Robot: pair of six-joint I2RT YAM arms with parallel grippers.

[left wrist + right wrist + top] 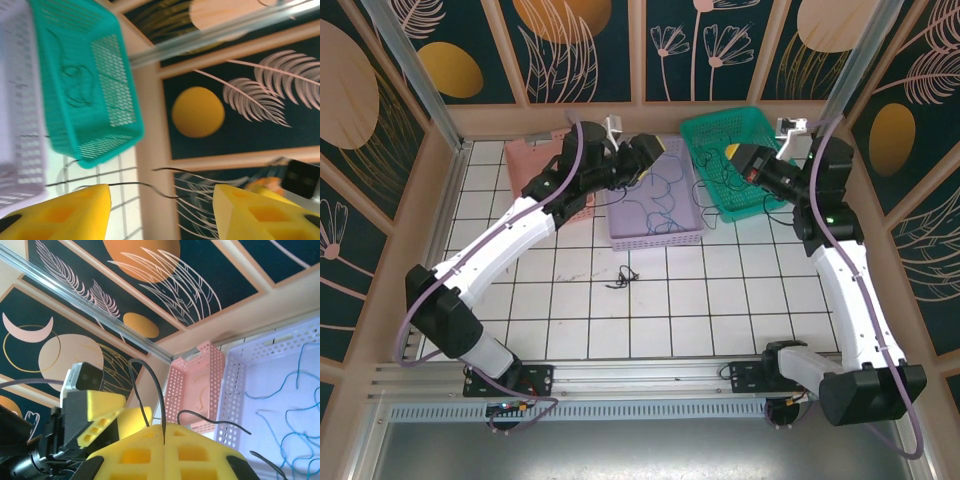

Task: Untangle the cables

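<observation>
Right fingers (135, 442) pressed together, apparently pinching a dark cable (162, 410); blue cables (299, 360) lie in the lilac basket (235, 390).

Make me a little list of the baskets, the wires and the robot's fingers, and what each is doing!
purple basket: blue cables inside
green basket: dark cables inside
pink basket: beside the purple one
table: small dark clump on the tiles
left fingers: open
right fingers: shut on a thin dark cable

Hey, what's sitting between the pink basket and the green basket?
The lilac basket, holding loose blue cables, sits between the pink basket and the green basket, as the top view shows.
</observation>
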